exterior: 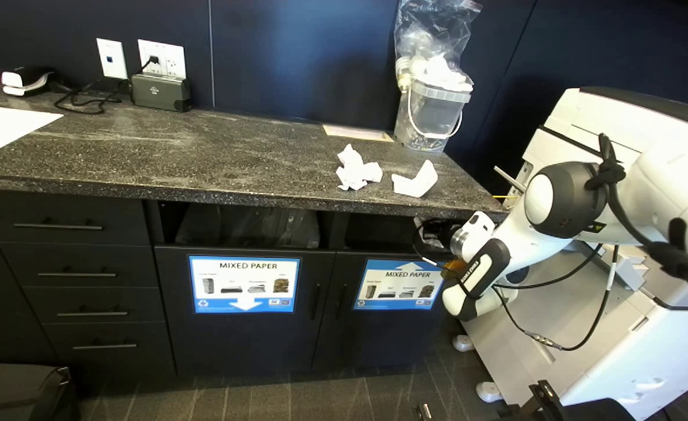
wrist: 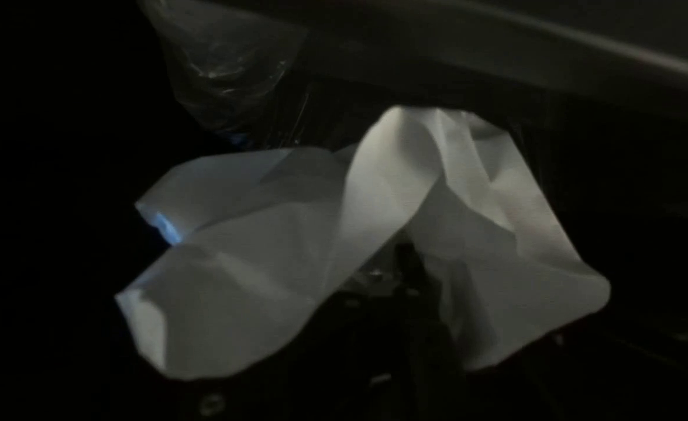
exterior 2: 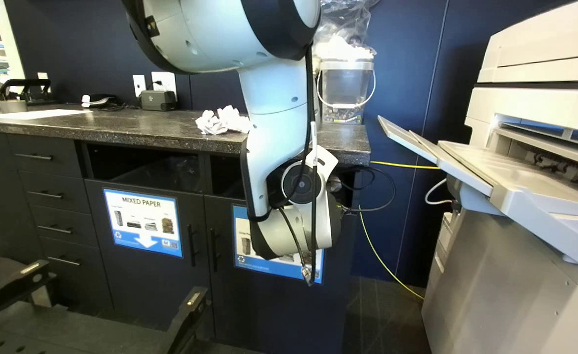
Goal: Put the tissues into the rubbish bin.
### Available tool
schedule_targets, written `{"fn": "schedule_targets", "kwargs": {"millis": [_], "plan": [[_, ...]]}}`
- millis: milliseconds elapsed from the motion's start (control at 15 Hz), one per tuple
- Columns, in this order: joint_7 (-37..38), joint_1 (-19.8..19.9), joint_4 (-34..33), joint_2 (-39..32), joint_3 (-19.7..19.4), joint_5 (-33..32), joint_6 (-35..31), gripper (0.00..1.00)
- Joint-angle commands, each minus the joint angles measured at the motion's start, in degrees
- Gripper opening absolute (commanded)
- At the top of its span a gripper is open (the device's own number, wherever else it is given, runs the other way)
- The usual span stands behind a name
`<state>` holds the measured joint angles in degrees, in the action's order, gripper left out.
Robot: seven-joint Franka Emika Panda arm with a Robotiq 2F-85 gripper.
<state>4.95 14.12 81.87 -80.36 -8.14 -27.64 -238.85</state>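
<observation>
My gripper (wrist: 392,270) looks clamped on a crumpled tissue (wrist: 344,234), though its fingers (wrist: 411,266) are nearly black in my wrist view and I can't make out the exact contact. The paper is softly blurred and creased, humped up in the middle, with wide flaps spreading to both sides. Past it I get a piece of crinkled clear plastic (wrist: 227,64) and a dim grey edge (wrist: 590,39); the rest is shadow.

In an exterior view the end of my arm (exterior: 508,245) is at the bin slot (exterior: 376,234), above a label (exterior: 402,285); the slot's inside is too dark to read. In an exterior view the arm (exterior 2: 276,128) itself covers most of the hand.

Two more tissues (exterior: 357,169) lie apart near the front edge of the counter (exterior: 203,158), one balled up, one folded with a raised corner. A clear bucket (exterior: 432,111) stands behind them, holding small bits I can't identify, with white items heaped above under a plastic bag (exterior: 437,29), its top cut off by the frame.
</observation>
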Motion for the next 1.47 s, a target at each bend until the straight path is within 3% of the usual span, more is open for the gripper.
{"fn": "schedule_targets", "kwargs": {"millis": [0,67,133,733,1400], "plan": [[2.70,1.28,-5.45,-2.42,0.64,-2.60,-0.08,0.10],[2.99,1.29,-5.87,-2.69,0.49,-2.93,0.10,0.19],[3.29,1.32,-6.29,-2.89,0.46,-3.17,0.32,0.36],[3.72,0.88,-4.23,-2.44,0.28,-2.69,0.48,1.00],[0.02,-0.70,7.77,0.75,-0.06,2.49,-3.58,1.00]]}}
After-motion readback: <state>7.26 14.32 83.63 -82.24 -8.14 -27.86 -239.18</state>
